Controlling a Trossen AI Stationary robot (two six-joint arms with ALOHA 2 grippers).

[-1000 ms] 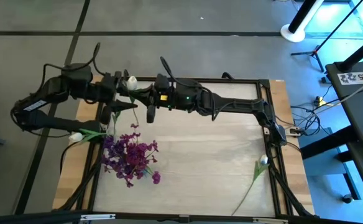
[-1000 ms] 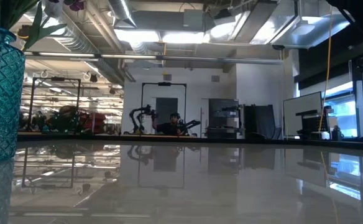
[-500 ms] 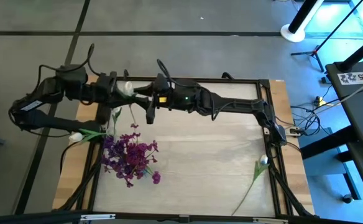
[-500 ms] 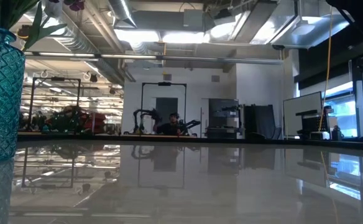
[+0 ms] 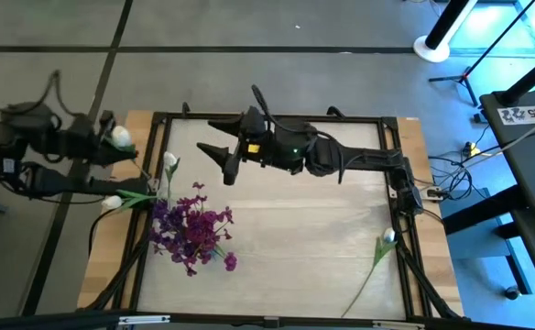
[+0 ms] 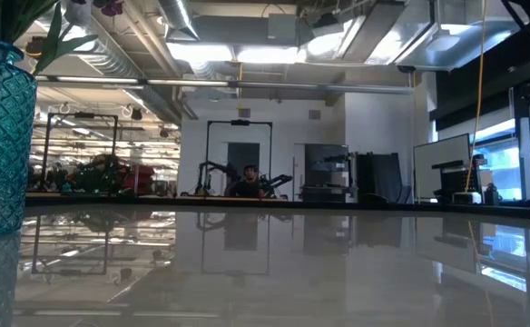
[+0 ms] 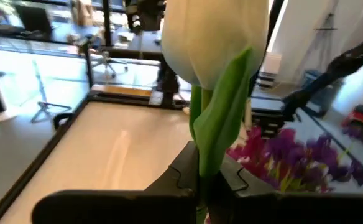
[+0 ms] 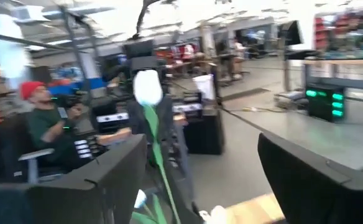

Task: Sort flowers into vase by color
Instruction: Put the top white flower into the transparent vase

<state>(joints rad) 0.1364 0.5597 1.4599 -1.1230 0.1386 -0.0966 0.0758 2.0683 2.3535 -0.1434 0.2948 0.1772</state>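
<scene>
Landmark: the bunch of purple-magenta clustered blooms (image 5: 191,229) stands at the left side of the pale wooden table (image 5: 304,238), in a teal cut-glass vase (image 6: 0,136) seen in the low view. Beyond the bunch, off the table's left edge, the left gripper (image 5: 112,147) is clamped on the thin green stem of a white tulip-like bud (image 5: 120,137). Farther back and to the right of the bunch, the right gripper (image 5: 214,153) hovers over the table with its fingers spread and holding nothing; a second white bud on a long stem (image 5: 387,237) lies well apart at the table's right edge.
</scene>
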